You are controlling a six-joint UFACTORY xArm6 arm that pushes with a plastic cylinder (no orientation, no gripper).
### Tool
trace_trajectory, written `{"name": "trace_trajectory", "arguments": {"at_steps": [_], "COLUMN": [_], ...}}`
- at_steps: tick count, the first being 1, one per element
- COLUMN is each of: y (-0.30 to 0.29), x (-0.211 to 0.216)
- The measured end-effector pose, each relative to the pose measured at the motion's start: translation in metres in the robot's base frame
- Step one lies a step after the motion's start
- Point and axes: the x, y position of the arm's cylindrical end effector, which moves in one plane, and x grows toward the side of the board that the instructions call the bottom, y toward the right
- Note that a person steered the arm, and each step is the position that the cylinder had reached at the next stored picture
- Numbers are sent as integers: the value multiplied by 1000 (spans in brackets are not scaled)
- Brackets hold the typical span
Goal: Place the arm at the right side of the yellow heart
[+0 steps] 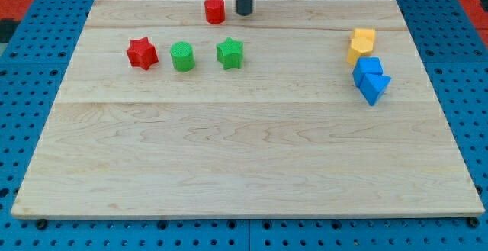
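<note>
The yellow heart [363, 42] sits near the board's right edge, in the upper part of the view. My tip [243, 11] is at the view's top centre, far to the left of the yellow heart. It stands just right of a red cylinder [214, 10], with a small gap between them.
A blue cube [367, 69] and a blue triangle [376, 88] sit just below the yellow heart, close together. A red star [142, 53], a green cylinder [182, 56] and a green star [229, 53] form a row at upper left. The wooden board [244, 159] lies on a blue pegboard.
</note>
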Motion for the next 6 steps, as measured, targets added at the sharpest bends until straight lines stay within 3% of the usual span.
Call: {"name": "trace_trajectory", "arguments": {"at_steps": [2,3,5,6], "y": [-114,-118,124,209], "x": [6,15,19,19]}}
